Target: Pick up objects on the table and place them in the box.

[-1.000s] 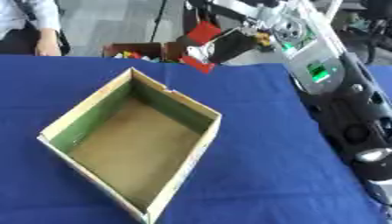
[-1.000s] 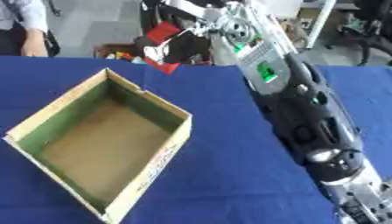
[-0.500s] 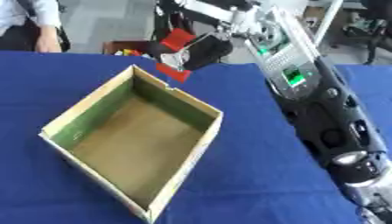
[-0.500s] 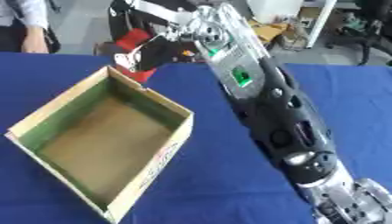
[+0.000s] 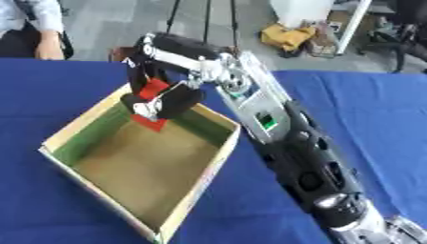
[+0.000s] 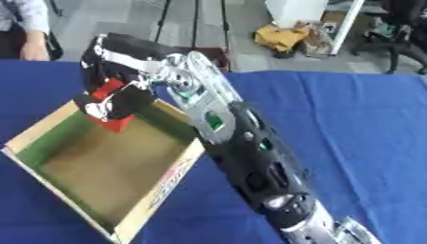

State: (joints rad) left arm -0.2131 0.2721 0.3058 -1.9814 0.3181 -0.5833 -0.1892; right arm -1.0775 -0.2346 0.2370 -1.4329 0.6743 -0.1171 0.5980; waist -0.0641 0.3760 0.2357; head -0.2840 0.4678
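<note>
**Red block held over the far corner of the box**

Red block (image 5: 153, 88), a small flat-sided piece, sits in the grip of the robot's right hand (image 5: 163, 102), whose dark fingers curl round it from both sides. A second patch of red (image 5: 151, 123) shows just below the hand against the box's inner wall; whether it belongs to the same block or is a separate piece, I cannot tell from where I stand.

The hand hangs over the far corner of the open cardboard box (image 5: 183, 209), in the upper left part of the frame. That box is a shallow rectangular tray with a brown floor, green-lined inner walls and pale rims, and it lies askew on the blue cloth-covered table (image 5: 367, 114), one corner pointing away from the robot. I can make out nothing else on the box's floor.

The right arm (image 5: 283, 143), black with silver joints and a small green lit panel, runs from the lower right of the frame diagonally up to the hand, crossing the box's right-hand rim. The left hand shows in neither view.

Beyond the table's far edge, in the upper right, a yellow bundle (image 5: 286, 37) lies on the grey floor (image 5: 100, 24).
</note>
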